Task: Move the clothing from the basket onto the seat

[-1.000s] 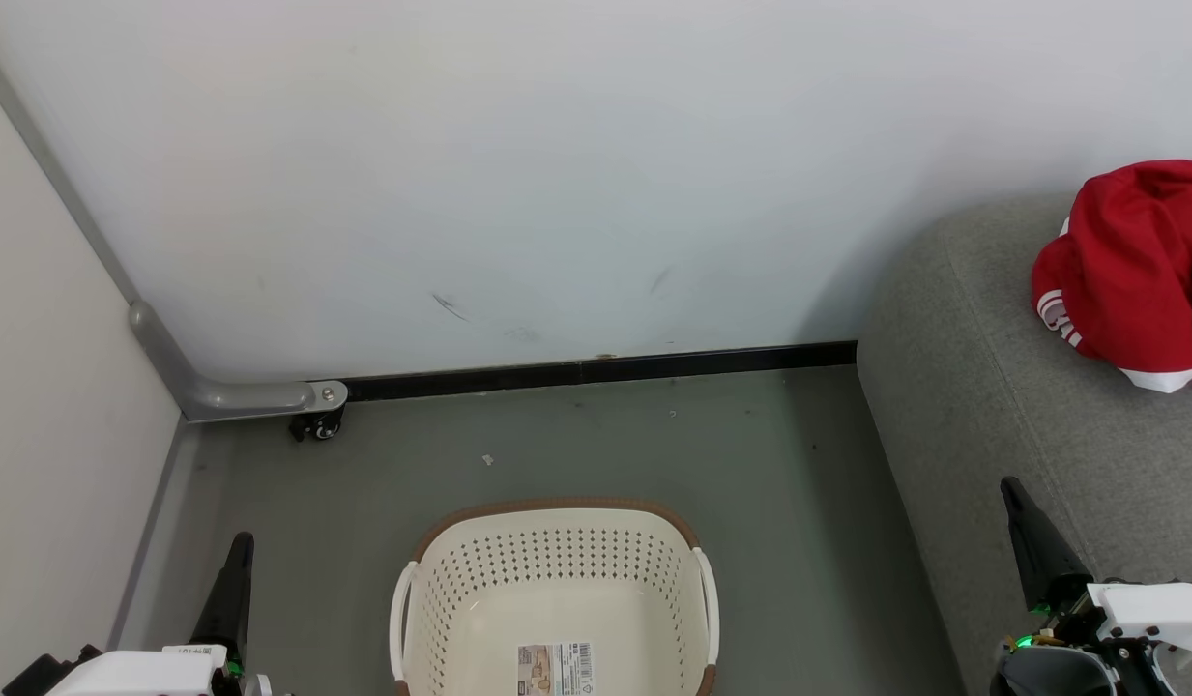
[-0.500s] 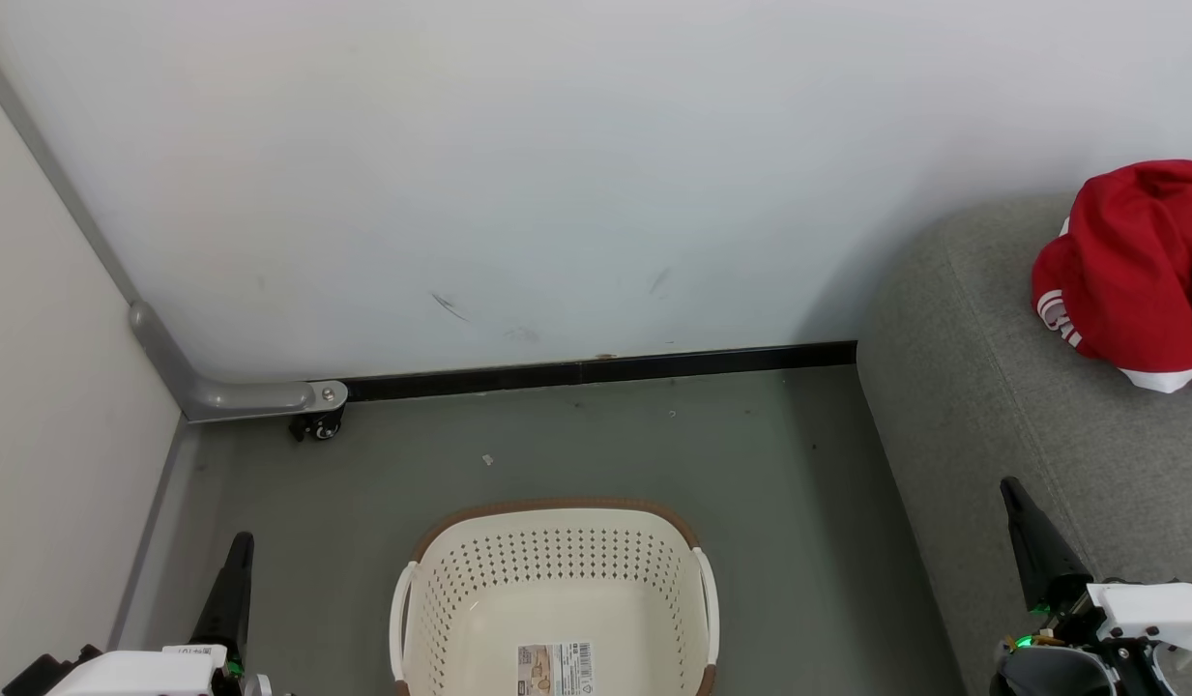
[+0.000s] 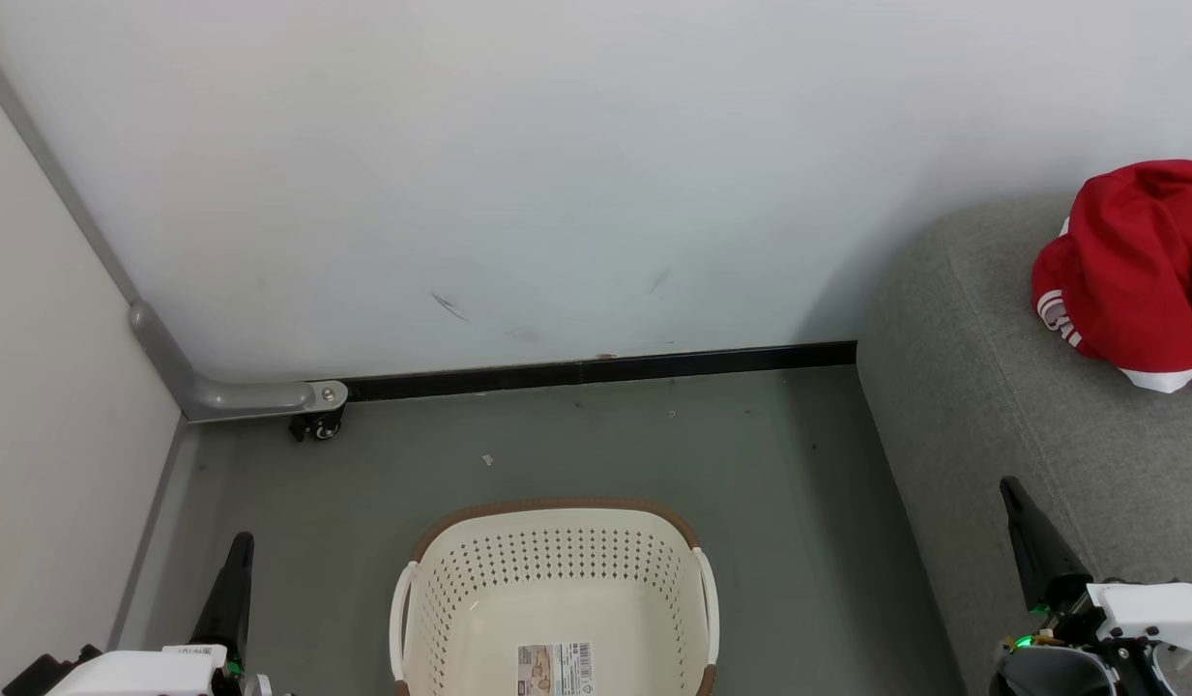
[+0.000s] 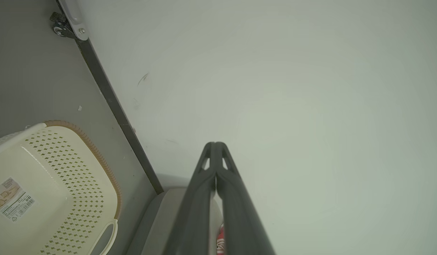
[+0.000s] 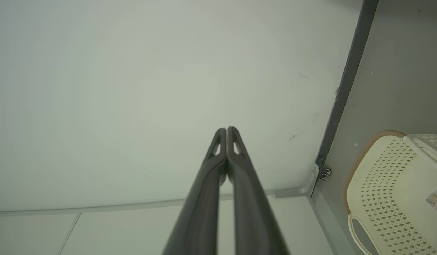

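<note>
Head view. DESK: Where does the job stand?

REPORTER: At its close, by my judgement. The basket (image 3: pixel 557 506) sits bare between the two grippers, with nothing red inside it. The clothing (image 3: pixel 1132 271) lies bunched on the seat (image 3: pixel 982 387), well ahead of the right gripper (image 3: pixel 1013 495) and off to its right. The left gripper (image 3: pixel 240 549) hovers just left of the basket. Both have their fingers pressed together and hold nothing (each wrist view shows the dark fingers meeting at the tips).

DESK: What does the next move call for?

REPORTER: Little, I judge. One check is needed, that no garment hides in the near part of the basket, which the frame's bottom edge cuts off. If one does, a gripper must spread its fingers, dip between the walls and pinch soft fabric.

DESK: Any writing?

REPORTER: A label sticker (image 3: pixel 555 669) with a barcode lies on the basket's bottom, its print too small to read. White-edged lettering (image 3: pixel 1060 324) on the clothing is folded over and illegible.
</note>
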Motion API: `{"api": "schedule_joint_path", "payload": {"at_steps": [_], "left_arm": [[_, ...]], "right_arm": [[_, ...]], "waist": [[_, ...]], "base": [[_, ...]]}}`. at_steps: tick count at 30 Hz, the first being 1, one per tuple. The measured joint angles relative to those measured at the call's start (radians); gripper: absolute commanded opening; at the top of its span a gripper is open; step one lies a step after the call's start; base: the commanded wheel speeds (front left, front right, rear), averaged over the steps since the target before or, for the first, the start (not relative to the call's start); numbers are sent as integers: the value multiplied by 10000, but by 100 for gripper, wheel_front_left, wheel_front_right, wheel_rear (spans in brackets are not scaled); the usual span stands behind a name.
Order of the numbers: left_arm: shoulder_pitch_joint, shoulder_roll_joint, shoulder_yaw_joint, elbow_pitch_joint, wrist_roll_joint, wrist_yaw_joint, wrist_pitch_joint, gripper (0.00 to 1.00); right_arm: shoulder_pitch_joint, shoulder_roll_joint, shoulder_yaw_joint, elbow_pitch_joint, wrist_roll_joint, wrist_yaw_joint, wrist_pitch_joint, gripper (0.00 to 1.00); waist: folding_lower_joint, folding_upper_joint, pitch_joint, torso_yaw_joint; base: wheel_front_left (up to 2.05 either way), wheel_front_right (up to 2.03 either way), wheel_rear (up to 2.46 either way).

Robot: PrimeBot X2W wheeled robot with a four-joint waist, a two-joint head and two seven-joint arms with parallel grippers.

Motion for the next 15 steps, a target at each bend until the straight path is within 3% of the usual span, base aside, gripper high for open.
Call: {"api": "schedule_joint_path", "payload": {"at_steps": [15], "left_arm": [[0,0,0,-2,0,0,0,0]], "right_arm": [[0,0,2,0,0,0,0,0]], "waist": [[0,0,0,0]], "base": [[0,0,0]]}}
